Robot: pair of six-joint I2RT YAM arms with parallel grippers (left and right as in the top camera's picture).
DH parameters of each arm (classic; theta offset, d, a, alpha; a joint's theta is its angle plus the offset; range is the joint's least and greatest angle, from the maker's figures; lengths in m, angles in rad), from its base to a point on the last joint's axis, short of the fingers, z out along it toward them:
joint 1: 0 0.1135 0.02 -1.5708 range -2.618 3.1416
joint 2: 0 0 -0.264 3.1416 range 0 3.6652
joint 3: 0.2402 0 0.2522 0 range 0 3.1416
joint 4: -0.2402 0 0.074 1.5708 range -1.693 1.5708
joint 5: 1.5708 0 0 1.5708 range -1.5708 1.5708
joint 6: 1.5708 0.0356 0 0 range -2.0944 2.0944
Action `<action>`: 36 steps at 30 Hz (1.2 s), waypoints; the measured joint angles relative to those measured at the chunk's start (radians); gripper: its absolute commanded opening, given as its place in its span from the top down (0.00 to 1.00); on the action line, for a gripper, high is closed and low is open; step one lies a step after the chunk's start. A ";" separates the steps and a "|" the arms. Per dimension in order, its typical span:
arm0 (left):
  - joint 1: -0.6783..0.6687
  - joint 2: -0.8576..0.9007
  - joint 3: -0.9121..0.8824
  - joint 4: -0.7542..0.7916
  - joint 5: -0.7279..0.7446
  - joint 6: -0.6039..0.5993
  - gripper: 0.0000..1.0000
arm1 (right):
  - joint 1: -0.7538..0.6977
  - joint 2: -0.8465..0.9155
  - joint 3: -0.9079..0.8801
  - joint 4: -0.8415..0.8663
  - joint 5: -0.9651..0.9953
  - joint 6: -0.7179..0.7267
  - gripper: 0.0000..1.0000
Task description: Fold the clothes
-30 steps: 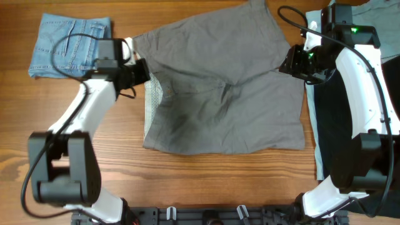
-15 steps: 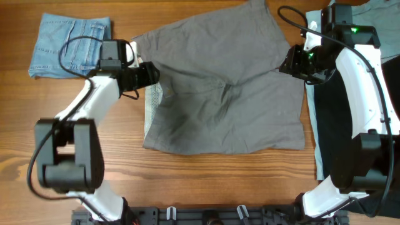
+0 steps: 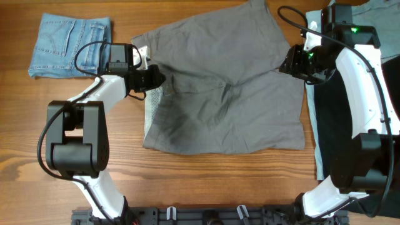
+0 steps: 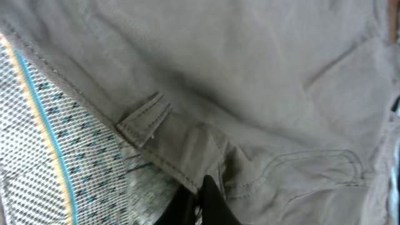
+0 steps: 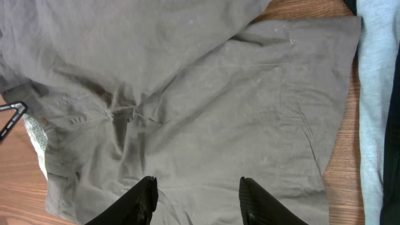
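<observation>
The large grey-khaki shorts (image 3: 231,106) lie spread across the middle of the table, with the pale patterned inner waistband (image 3: 150,107) turned out at their left edge. My left gripper (image 3: 157,79) is at the upper left of the shorts. In the left wrist view its fingers (image 4: 201,201) are pinched together on the waistband seam next to a belt loop (image 4: 145,117). My right gripper (image 3: 289,64) hovers over the shorts' right side. In the right wrist view its fingers (image 5: 197,201) are wide apart and empty above the fabric (image 5: 219,112).
A folded denim garment (image 3: 69,37) lies at the back left. More clothes, a dark one (image 3: 334,131) and a pale grey-blue one (image 5: 377,94), lie along the right edge under my right arm. Bare wood runs along the front.
My left gripper has moved right and slightly forward along the top of the waistband, onto the shorts. The right arm has not moved.
</observation>
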 measured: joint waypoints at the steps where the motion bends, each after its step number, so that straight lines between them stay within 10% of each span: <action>1: 0.000 0.000 0.000 0.005 0.008 0.000 0.96 | 0.000 0.000 0.000 0.000 0.000 0.000 0.53; 24: 0.089 -0.166 0.054 -0.225 -0.212 0.005 0.96 | 0.000 0.000 0.000 0.000 0.000 0.000 0.53; 29: 0.089 -0.161 0.054 -0.231 -0.249 0.026 0.55 | 0.000 0.000 0.000 0.000 0.000 0.000 0.53; 36: 0.047 -0.128 0.054 -0.258 -0.246 0.056 0.45 | 0.000 0.000 0.000 0.000 0.000 0.000 0.53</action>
